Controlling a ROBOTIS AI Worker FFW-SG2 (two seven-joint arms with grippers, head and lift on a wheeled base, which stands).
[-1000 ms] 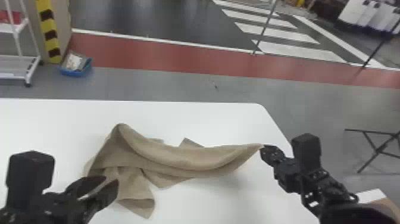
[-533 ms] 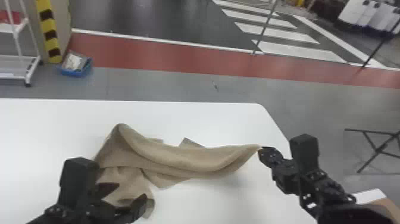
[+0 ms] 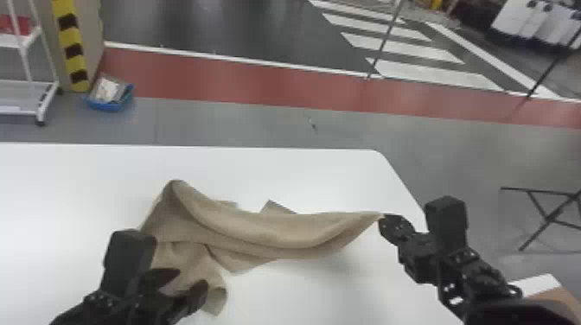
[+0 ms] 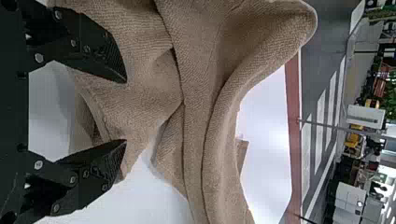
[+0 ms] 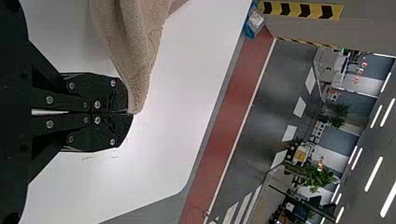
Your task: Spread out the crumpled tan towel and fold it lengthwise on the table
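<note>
Tan towel (image 3: pixel 268 229): bunched on the desk (image 3: pixel 86 173), long axis roughly along the far edge, tip near the right edge.
Left end effector (image 4: pixel 125 111): fingers apart, nearer the loose flap (image 3: pixel 188 257), just ahead toward the far edge; contact unclear.
Right end effector (image 5: pixel 130 113): clamped on the tip.

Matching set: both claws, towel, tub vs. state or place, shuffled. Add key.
1. Left claw
2. Towel
3. Right claw
4. Tub

A. Shut on one end of the towel
B. Blue, on the floor
C. Open
D. Tan, rumpled

Pairs: 1-C, 2-D, 3-A, 4-B
</note>
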